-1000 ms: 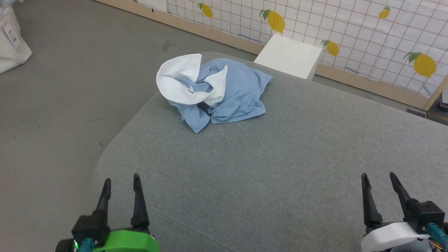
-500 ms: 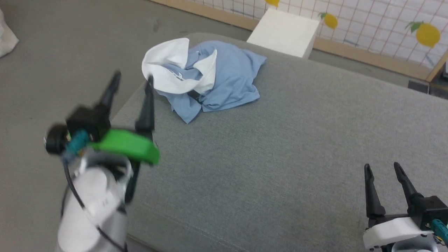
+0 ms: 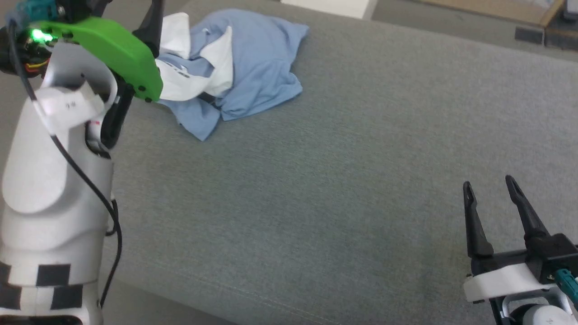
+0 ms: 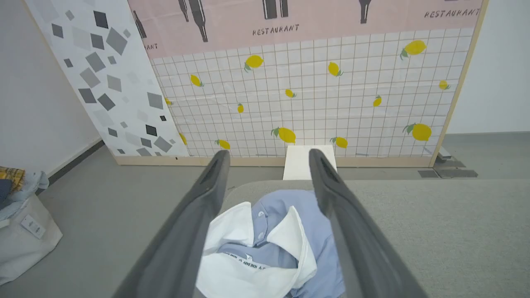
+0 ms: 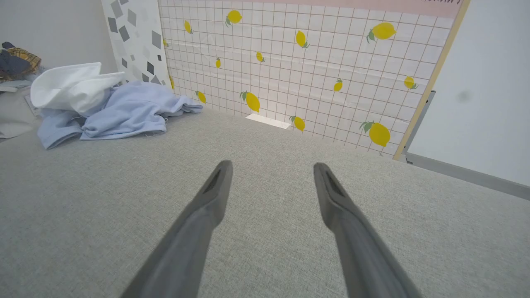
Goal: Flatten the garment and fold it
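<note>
The garment (image 3: 259,63) is a crumpled light blue shirt with a white collar part. It lies at the far left corner of the grey padded surface (image 3: 316,189). My left arm reaches out over that corner, and one dark finger (image 3: 153,20) rises beside the white fabric. In the left wrist view my left gripper (image 4: 269,152) is open above the garment (image 4: 321,252), which lies between and below the fingers without touching them. My right gripper (image 3: 488,182) is open and empty low at the near right. From there the garment (image 5: 120,109) lies far off to the left.
A white box (image 4: 302,161) stands just beyond the padded surface, in front of a lemon-patterned wall panel (image 4: 310,91). A pale bag with clothes (image 4: 20,231) sits on the floor at the left. Bare grey padding stretches between the garment and my right gripper (image 5: 272,164).
My left arm has risen from the near left and reached forward to the garment, staying open. The head camera has tilted down. The right gripper has kept its place and the garment lies unchanged.
</note>
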